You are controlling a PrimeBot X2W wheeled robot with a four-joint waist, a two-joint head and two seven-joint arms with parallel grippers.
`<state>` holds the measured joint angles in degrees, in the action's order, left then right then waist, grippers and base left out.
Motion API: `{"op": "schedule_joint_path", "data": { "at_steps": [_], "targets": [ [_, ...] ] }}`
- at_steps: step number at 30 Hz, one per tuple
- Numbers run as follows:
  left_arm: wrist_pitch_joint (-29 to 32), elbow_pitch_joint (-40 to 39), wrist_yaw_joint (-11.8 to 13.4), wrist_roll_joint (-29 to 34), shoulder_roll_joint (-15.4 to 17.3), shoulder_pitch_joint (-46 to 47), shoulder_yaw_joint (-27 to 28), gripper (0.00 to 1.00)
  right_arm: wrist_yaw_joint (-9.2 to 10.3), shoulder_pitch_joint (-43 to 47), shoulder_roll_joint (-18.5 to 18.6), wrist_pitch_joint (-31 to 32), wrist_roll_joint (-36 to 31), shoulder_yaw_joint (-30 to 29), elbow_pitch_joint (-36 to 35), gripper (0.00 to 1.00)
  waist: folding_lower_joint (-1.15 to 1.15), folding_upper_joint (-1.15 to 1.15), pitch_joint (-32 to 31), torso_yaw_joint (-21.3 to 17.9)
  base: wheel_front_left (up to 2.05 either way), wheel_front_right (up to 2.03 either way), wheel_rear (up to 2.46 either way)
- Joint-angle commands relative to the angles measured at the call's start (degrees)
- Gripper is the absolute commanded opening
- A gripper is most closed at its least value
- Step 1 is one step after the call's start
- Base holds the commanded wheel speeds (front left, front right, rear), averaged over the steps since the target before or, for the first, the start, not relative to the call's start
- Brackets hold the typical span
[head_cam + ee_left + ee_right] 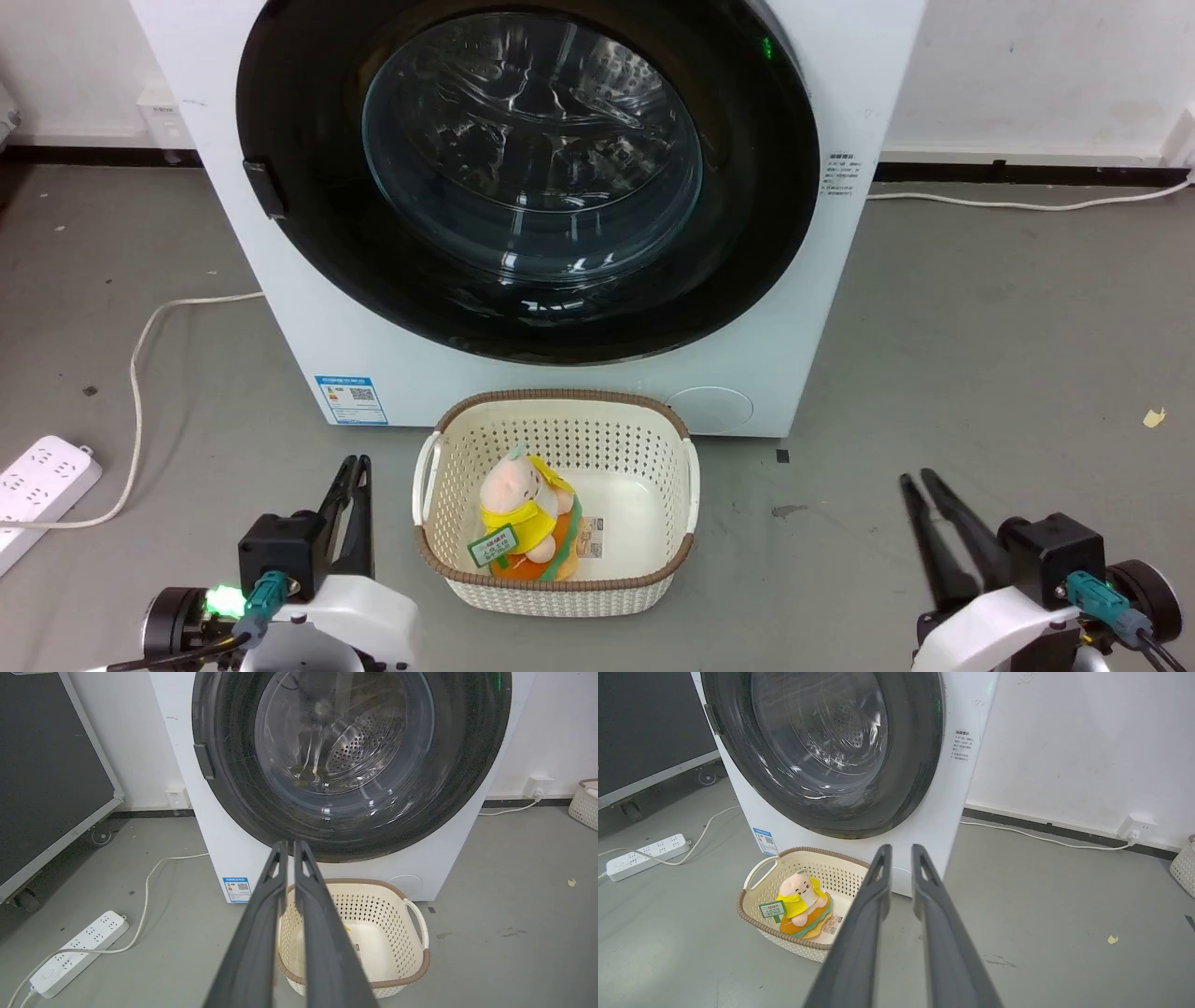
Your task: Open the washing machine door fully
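Ahead of both tools: washing machine door, seemingly closed; left tool pressed together, right tool nearly together.

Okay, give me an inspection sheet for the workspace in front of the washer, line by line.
Surface: grey floor, a few scraps and marks on it.
Job's things: washing machine stands against the wall; washing machine door shut, handle tab on its left edge.
Clutter: cream basket on the floor in front of the machine, plush toy inside it; second basket by the wall.
Grippers: left claw and right claw well above the floor, fingers nearly together, holding nothing, apart from the door.
Cables: power strip with white cord at the left; white cable along the wall at the right.
Surroundings: white wall; dark wheeled panel.
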<state>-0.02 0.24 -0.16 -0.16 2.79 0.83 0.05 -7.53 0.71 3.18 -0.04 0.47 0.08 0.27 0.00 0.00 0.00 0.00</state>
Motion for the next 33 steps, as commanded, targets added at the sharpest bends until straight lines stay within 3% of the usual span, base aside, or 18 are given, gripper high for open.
{"op": "schedule_joint_path", "data": {
  "at_steps": [1,17,33],
  "targets": [
    [-0.01,0.00,0.00,0.00,-0.01,0.00,-0.01,1.00,0.00,0.00,0.00,-0.01,0.02,0.00,0.00,1.00,0.00,0.00,0.00,0.00,0.00,0.00,0.00],
    [-1.69,0.58,0.23,-0.82,0.00,0.04,-1.12,1.00,0.00,-0.03,-0.03,-1.69,1.14,-0.90,-0.21,1.00,0.00,0.00,0.10,0.13,0.00,0.00,0.00],
    [-3.61,0.57,0.44,-1.48,0.01,1.88,-2.50,1.00,0.01,-4.41,1.36,-3.60,5.32,-1.43,0.89,1.00,0.00,0.00,3.99,1.25,0.00,0.00,0.00]
  ]
}}
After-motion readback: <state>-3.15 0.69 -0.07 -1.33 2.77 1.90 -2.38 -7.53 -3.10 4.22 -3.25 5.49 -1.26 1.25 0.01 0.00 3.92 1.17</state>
